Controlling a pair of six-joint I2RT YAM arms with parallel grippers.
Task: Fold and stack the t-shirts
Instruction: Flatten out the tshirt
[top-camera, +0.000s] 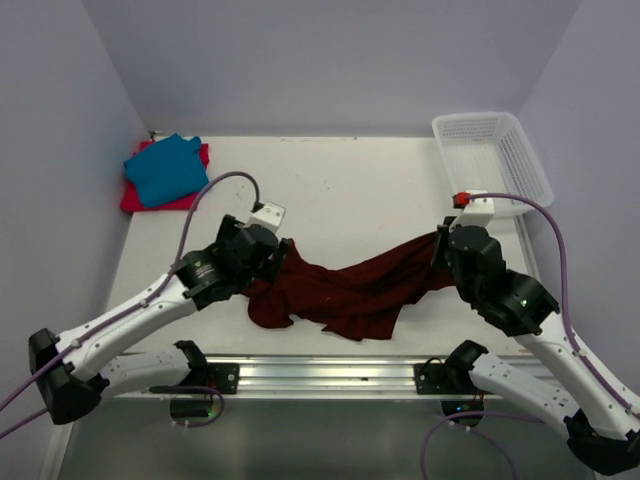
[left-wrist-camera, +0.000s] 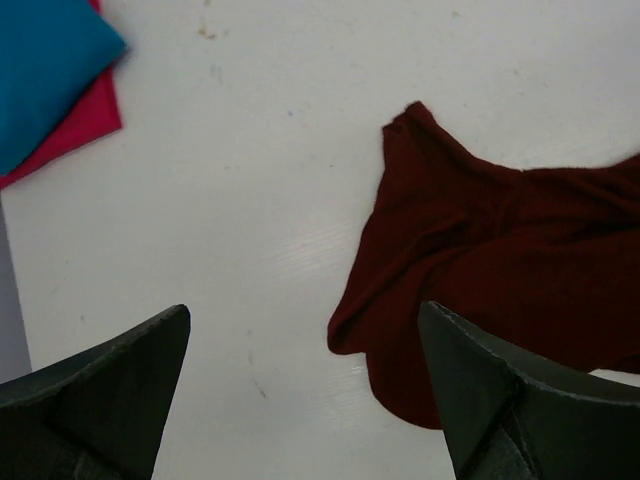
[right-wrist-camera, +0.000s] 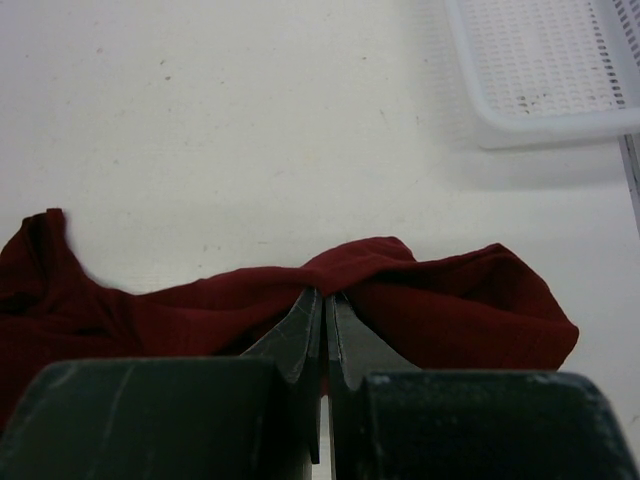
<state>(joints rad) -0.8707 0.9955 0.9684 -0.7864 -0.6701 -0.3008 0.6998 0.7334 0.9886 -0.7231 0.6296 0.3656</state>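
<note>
Dark maroon cloth t-shirt (top-camera: 345, 290): unfolded, crumpled, strung out in a loose band across the lower middle of the overhead frame, on the white worktop (top-camera: 350, 190). Fabric soft and matte, with deep creases. Its left end bunches into a drooping lobe; its right end rises to a peak.

Right claw (right-wrist-camera: 323, 300): fingers pressed together, pinching a ridge of the maroon shirt (right-wrist-camera: 440, 300). Cloth falls away on both sides of the pinch. In the overhead frame this claw (top-camera: 440, 245) sits at the shirt's raised right end.

Left claw (left-wrist-camera: 302, 320): dark fingers spread wide, worktop and an edge of the maroon shirt showing between them. The maroon shirt (left-wrist-camera: 500, 260) lies right of centre in that view, its lower edge passing behind the right-hand finger. From overhead, the left claw (top-camera: 268, 248) is at the shirt's left end.

Teal blue shirt (top-camera: 165, 170): folded into a compact, smooth pad, upper left of the overhead frame, lying on top of the bright red-pink shirt (top-camera: 135, 200), which lies flat and shows at the edges.

White plastic mesh basket (top-camera: 538, 180): rectangular, perforated walls, upper right of the frame; holds no cloth. Worktop smooth, lightly speckled with marks.
</note>
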